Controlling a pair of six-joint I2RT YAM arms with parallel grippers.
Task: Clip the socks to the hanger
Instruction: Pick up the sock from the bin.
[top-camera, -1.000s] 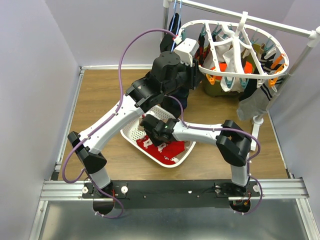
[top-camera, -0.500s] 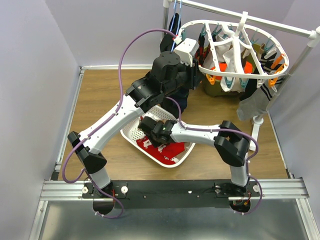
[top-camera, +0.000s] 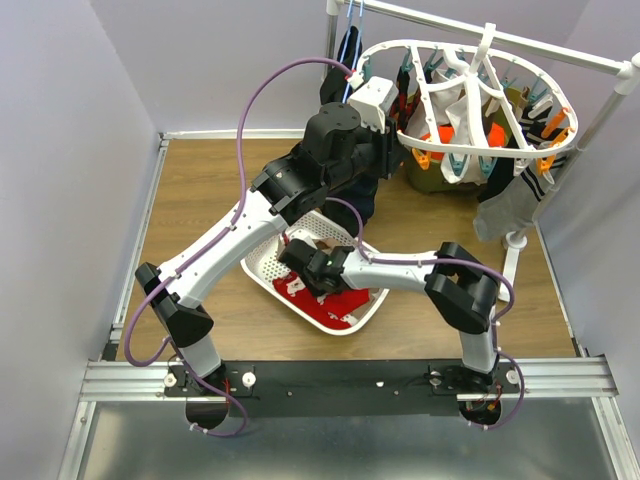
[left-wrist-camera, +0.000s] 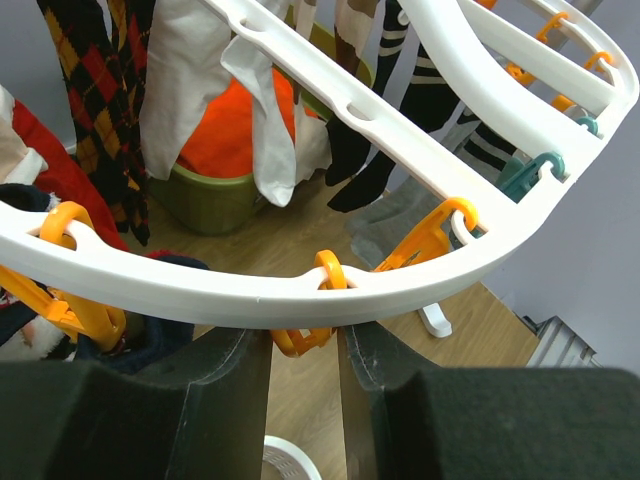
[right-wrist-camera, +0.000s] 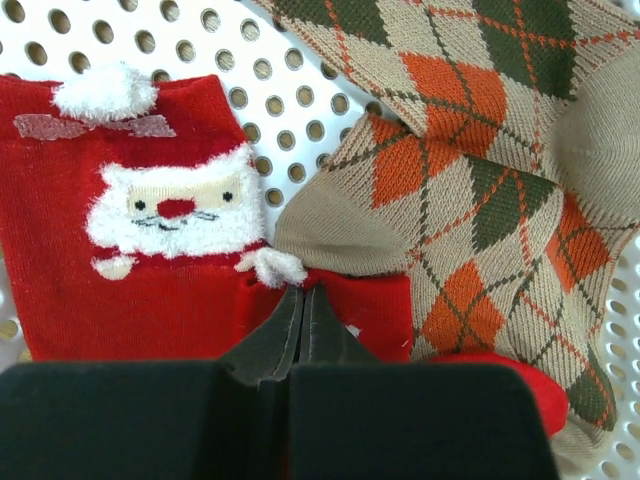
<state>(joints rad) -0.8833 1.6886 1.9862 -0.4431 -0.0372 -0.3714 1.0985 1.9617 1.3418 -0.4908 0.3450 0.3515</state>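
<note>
The white oval hanger (top-camera: 497, 152) hangs from the rail at the back right, with several socks clipped on. My left gripper (top-camera: 395, 135) is at its near rim (left-wrist-camera: 200, 290), its jaws closed against an orange clip (left-wrist-camera: 292, 345) from both sides. My right gripper (top-camera: 300, 262) is down in the white basket (top-camera: 262, 268), its jaws shut with the tips pinching a fold of a red Santa sock (right-wrist-camera: 100, 290). A brown, orange and green argyle sock (right-wrist-camera: 480, 150) lies just right of the tips. More red socks (top-camera: 335, 300) lie in the basket.
An olive tub (top-camera: 425, 178) holding something orange stands under the hanger. A black garment on a thin blue hanger (top-camera: 347, 50) hangs behind my left wrist. The rack's white pole (top-camera: 600, 120) and foot (top-camera: 516, 240) stand at the right. Walls enclose the wooden table.
My right gripper has slid a little to the left and farther into the basket. The left arm and the hanger have not moved.
</note>
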